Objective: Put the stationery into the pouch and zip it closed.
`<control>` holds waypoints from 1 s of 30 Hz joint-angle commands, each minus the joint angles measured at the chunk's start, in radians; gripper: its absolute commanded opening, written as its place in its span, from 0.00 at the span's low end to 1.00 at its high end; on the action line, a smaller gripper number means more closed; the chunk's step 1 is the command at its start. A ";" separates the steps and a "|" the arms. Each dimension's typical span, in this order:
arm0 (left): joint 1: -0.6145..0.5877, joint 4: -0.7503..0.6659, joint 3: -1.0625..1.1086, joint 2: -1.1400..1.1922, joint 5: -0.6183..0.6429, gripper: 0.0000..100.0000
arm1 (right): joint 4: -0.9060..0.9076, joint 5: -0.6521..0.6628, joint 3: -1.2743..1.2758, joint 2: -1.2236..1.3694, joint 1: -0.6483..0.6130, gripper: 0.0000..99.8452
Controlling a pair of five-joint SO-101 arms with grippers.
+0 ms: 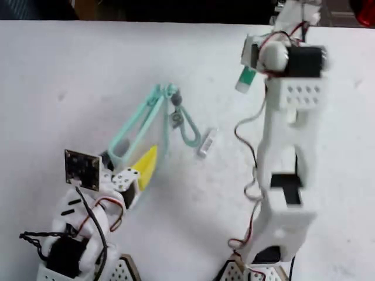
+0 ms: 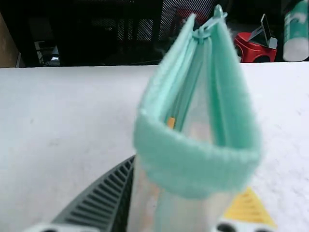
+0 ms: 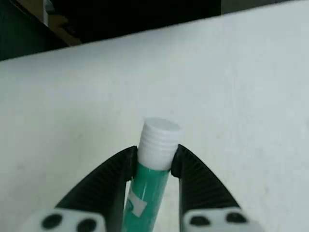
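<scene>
The mint-green pouch [image 2: 198, 164] has fuzzy cloth edging and see-through plastic sides, the green plastic glue stick [image 3: 150, 174] a ribbed white cap, and the white desk [image 1: 58, 70] looks matt.

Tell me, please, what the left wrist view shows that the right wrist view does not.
Left wrist view offers: the mint-green translucent pouch, zip open, one end between the left arm's fingers. Right wrist view offers instead: the right arm's black fingers shut on the green glue stick with a ribbed white cap. Both share the white table; a green-and-white thing at the left wrist view's edge may be that same stick.
</scene>
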 commanded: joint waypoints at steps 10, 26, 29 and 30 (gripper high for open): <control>0.018 0.008 -0.006 -0.001 0.017 0.23 | 0.019 0.178 0.265 -0.705 -0.348 0.02; 0.022 0.009 -0.006 -0.001 -0.031 0.23 | -0.079 0.236 0.288 -0.855 -0.544 0.02; 0.022 0.009 -0.006 -0.001 -0.031 0.23 | -0.122 0.238 0.356 -0.857 -0.679 0.02; 0.022 0.009 -0.006 -0.001 -0.031 0.23 | -0.140 0.241 0.377 -0.857 -0.705 0.02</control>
